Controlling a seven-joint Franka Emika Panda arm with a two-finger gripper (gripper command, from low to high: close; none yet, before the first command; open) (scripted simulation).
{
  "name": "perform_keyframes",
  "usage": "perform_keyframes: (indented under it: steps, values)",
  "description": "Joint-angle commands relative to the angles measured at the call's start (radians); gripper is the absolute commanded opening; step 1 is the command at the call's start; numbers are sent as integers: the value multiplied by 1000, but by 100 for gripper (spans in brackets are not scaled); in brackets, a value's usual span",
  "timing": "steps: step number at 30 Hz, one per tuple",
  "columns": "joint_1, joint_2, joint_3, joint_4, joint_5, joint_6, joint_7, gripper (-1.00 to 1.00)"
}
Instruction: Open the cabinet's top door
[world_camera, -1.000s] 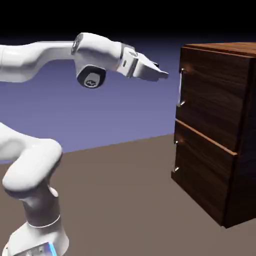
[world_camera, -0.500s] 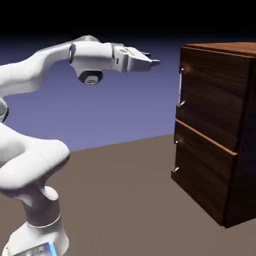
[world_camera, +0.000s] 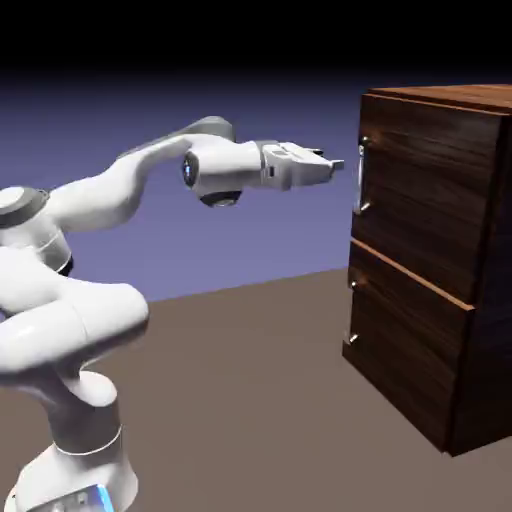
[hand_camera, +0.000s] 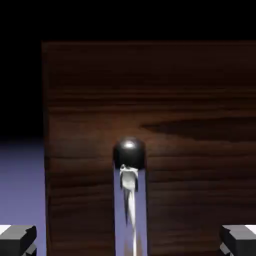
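The white two-fingered tool (world_camera: 341, 164) is pointing levelly at the slim silver bar handle (world_camera: 361, 178) of the dark wood-grain upper door (world_camera: 430, 190), its jaws standing wide and empty, apparently so the upright bar, lying between them in the hand view, can slip inside.

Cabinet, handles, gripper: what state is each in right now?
Top door: closed.
Lower door: closed.
Top handle: upright, not gripped.
Lower handle: upright, not gripped.
Gripper: open, empty, facing the top door.
Arm: extended toward the cabinet.
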Motion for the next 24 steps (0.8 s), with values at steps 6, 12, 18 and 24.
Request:
perform_keyframes:
  steps: [6,12,18,24]
  values:
    - [-167,-8,39,147,69,-13,-9,100]
    - [-108,-25,9,42,121,-128,-71,-100]
    - [8,-32,-58,-175,174,-375,-187,-100]
    - [83,-13,-147,-362,160,-636,-283,-100]
